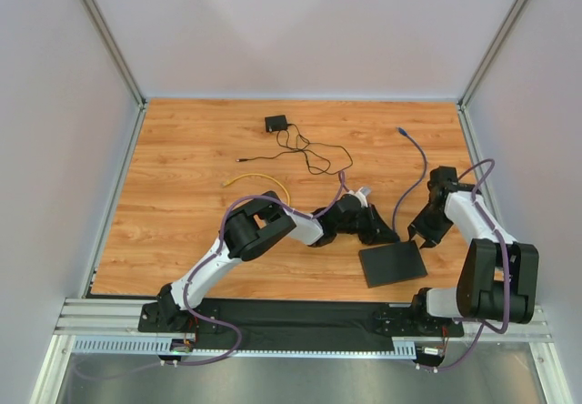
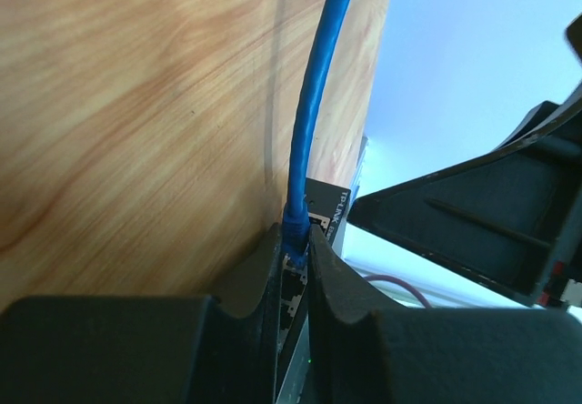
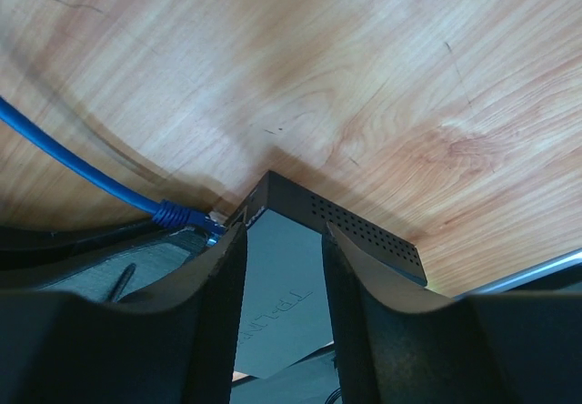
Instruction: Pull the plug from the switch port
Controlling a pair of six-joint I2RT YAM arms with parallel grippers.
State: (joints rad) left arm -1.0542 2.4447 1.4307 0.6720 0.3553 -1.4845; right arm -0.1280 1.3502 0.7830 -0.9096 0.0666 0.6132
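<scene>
Wood surface (image 1: 200,222), pale walls all round; both arms at the black switch (image 1: 393,265).
Top view: black switch lying flat, near right of surface; left gripper (image 1: 384,232) at its far edge, right gripper (image 1: 420,237) at its far-right corner; blue cable (image 1: 420,163) trailing off to the far side. Left wrist: gripper clamped on blue plug (image 2: 295,233), plug sitting at switch port (image 2: 312,216) on the box's edge face. Right wrist: gripper parted, nothing pinched, fingers either side above a switch corner; plug just left of that corner.
</scene>
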